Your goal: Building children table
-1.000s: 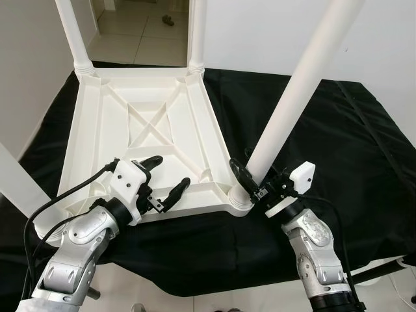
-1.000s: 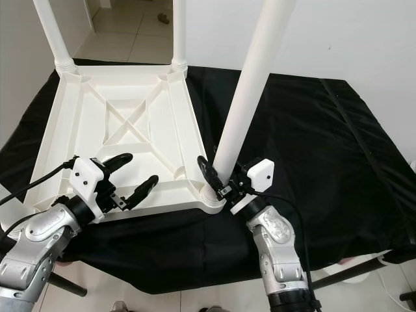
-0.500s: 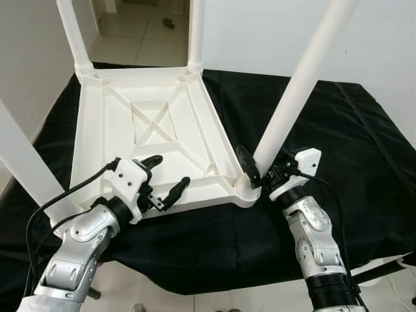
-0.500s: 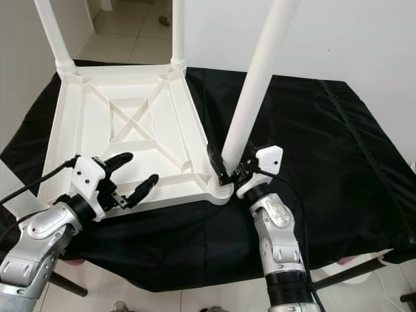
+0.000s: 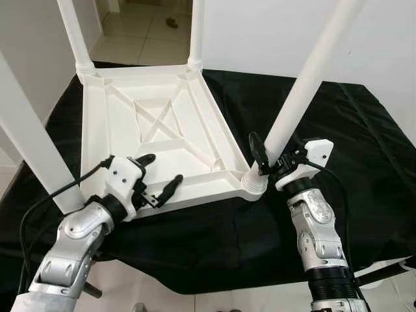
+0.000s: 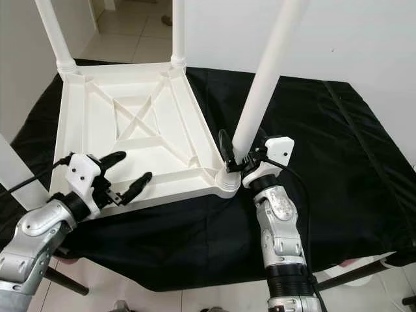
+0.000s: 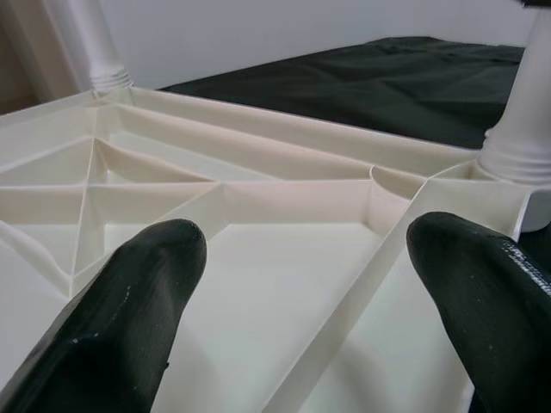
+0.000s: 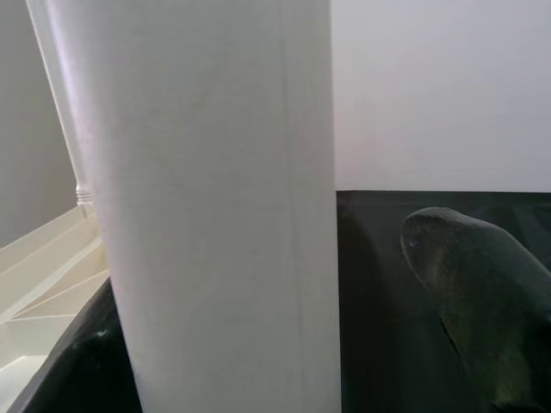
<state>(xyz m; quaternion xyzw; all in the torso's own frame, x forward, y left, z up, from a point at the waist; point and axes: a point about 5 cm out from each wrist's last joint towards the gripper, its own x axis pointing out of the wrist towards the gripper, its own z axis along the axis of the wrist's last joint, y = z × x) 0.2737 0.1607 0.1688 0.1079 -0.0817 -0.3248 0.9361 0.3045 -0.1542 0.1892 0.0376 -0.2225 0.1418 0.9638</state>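
The little white table (image 5: 149,130) lies upside down on a worktop covered with a black cloth (image 5: 364,149). Its four legs point up. Two far legs stand at the back corners, and one near leg (image 5: 29,156) stands on the robot's left.

The right tool (image 5: 273,159) is at the bottom of the near right leg (image 5: 302,88), just above the round socket (image 5: 255,185) in the table's corner. One black finger sits on each side of the leg. In the right wrist view the leg is between the two fingers, but I cannot tell if they squeeze it or just sit beside it.

A moment ago this leg's foot and the tool were closer to the robot. Now the leg leans about the same, but the corner has slid away and to the right. The whole table has turned a little on the cloth. This looks like the leg being pushed or twisted down into its socket, so the last leg seems almost in.

The left tool (image 5: 159,179) hangs just over the near edge of the table, as it did before. Its fingers (image 7: 146,301) are spread wide and hold nothing. It may be ready to steady the table.
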